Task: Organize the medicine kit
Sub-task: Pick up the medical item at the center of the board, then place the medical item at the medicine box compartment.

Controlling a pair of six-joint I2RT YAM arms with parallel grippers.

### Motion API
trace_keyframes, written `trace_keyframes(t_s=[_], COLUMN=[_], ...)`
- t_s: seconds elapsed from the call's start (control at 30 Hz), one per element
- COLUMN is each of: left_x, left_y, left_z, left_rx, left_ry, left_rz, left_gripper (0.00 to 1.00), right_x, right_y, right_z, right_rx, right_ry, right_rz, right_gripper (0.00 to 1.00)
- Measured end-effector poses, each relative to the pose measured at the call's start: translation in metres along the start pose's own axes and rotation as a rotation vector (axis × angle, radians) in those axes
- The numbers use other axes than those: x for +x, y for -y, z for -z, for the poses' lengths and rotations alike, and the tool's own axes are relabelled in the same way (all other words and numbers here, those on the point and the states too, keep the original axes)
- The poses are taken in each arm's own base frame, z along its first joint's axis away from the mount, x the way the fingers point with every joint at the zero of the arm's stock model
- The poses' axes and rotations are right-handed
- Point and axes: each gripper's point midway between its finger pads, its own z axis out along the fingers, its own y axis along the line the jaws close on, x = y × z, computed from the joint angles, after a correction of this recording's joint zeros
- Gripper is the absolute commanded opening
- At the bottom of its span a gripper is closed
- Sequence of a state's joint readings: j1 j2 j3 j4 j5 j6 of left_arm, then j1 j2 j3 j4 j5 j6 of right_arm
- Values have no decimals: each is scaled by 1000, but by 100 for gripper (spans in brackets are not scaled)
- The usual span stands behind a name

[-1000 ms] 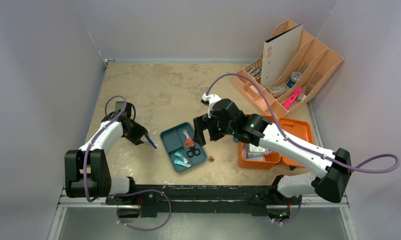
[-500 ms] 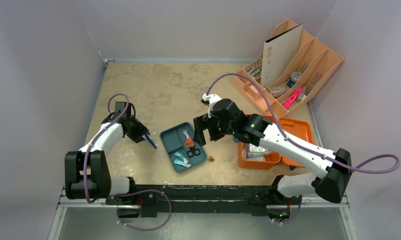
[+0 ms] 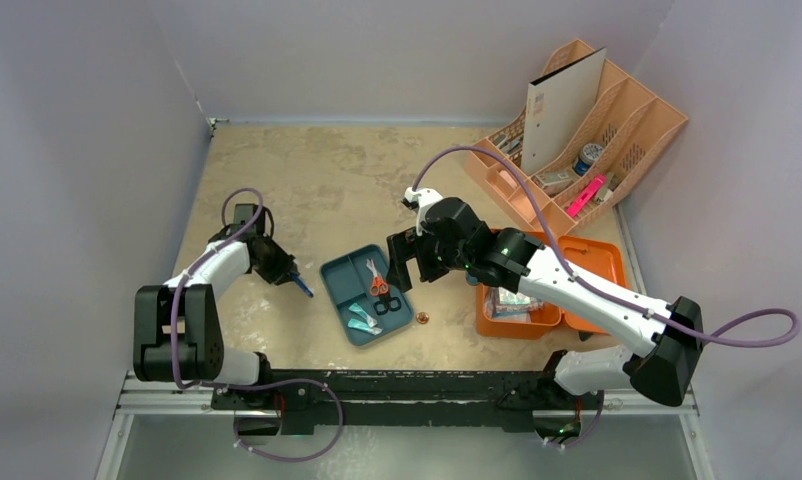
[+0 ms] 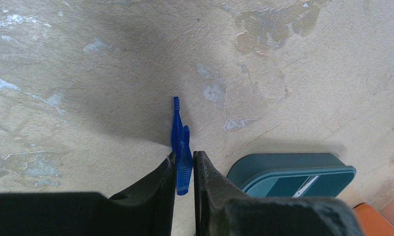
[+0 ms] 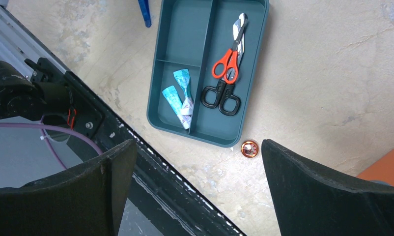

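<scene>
Here, the left fingers (image 4: pixel 161 179) are seen nearly closed, clamped on the near end of a slim blue plastic tool (image 4: pixel 177 129) that juts out past them over the bare surface (image 4: pixel 87 73). In the top view this is placed toward the left edge of the surface, just beside the left side of a dark teal tray (image 3: pixel 341 281); whether the tool's tip is resting on the surface cannot be told.

The right fingers (image 5: pixel 101 187) are spread wide and nothing is held between them. They are hung above the teal tray, near the middle of the surface. In the tray's long compartment, orange-handled scissors are laid on top of black-handled scissors, and pale teal packets (image 5: pixel 180 96) are seen in the small near compartment. A small coppery round thing (image 5: pixel 249 148) is left on the surface just outside the tray's near corner.

The medicine kit (image 3: pixel 518 327) is set open by the right edge, toward the near right corner, its lid (image 3: pixel 599 262) laid flat and partly covered by the right arm; packets are seen inside its base. A peach organizer (image 3: pixel 645 128) is placed at the far right corner
</scene>
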State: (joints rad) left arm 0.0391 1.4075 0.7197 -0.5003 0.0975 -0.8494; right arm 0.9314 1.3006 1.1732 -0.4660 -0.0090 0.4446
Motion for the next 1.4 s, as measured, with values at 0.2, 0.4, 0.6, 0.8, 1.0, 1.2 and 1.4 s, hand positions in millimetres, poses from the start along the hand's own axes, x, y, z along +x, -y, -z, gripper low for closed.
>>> trace_keyframes(t_s=[0.2, 0.4, 0.6, 0.8, 1.0, 1.2, 1.4], left_x=[-1, -1, -3, -11, -1, 44, 96], left_y=[1, 2, 13, 51, 90, 124, 146], left_z=[1, 3, 19, 56, 93, 109, 111], left_rx=[4, 10, 62, 242, 474, 603, 689], left_ry=[0, 0, 14, 45, 27, -72, -160], left_rz=[-9, -24, -38, -86, -150, -254, -327], left_gripper=[6, 3, 3, 4, 4, 4, 3], right_x=[0, 0, 0, 3, 6, 7, 8], right_y=[0, 0, 0, 2, 6, 14, 20], right_z=[0, -1, -1, 0, 1, 7, 11], right_rx=[0, 1, 1, 6, 28, 66, 97], right_ry=[-1, -2, -2, -13, -24, -19, -15], right_rz=[0, 0, 0, 0, 4, 12, 19], right_gripper=[99, 99, 99, 99, 99, 99, 99])
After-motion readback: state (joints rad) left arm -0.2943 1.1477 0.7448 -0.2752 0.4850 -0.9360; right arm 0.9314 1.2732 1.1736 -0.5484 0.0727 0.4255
